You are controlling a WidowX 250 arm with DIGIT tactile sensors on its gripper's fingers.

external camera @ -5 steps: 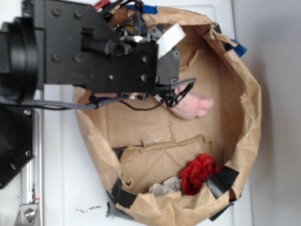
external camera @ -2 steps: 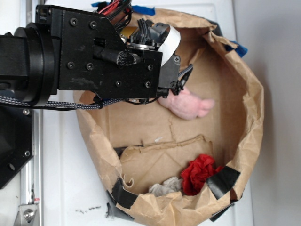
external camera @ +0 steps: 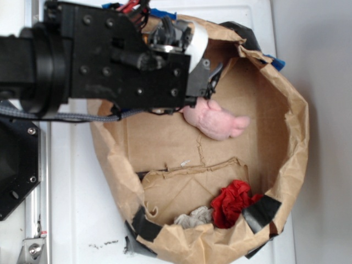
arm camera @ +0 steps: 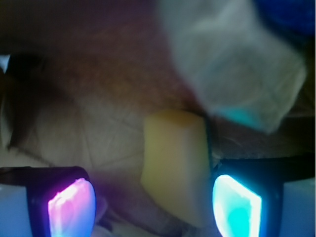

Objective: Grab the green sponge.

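**Brown paper basin, arm over its upper rim, sponge between the parted pads**

Black metal fills the left of the exterior view: the robot arm [external camera: 82,60] reaches from the left edge across the white table [external camera: 71,198]. Its gripper [external camera: 212,82] hangs over the upper left part of the brown paper basin [external camera: 294,137], just inside the crumpled rim. Immediately right of and below the gripper lies the pink plush bunny [external camera: 217,121], on the basin floor and very close to the fingers; contact cannot be confirmed. Further down, near the lower wall, a grey crumpled scrap [external camera: 192,218] sits beside the red ruffled cloth [external camera: 232,202]. Black tape patches [external camera: 258,212] hold the rim at the lower right. The green sponge is hidden by the arm in this view.

In the wrist view, left to right: the left pad [arm camera: 69,207] glows magenta, the green sponge [arm camera: 173,168] lies yellow face up on the paper floor with a thin dark layer along its right edge, and the right pad [arm camera: 237,207] glows cyan. The pads stand apart, the sponge lying in the gap between them, nearer the right pad; nothing is clamped. A blurred white shape [arm camera: 232,64] occupies the upper right.
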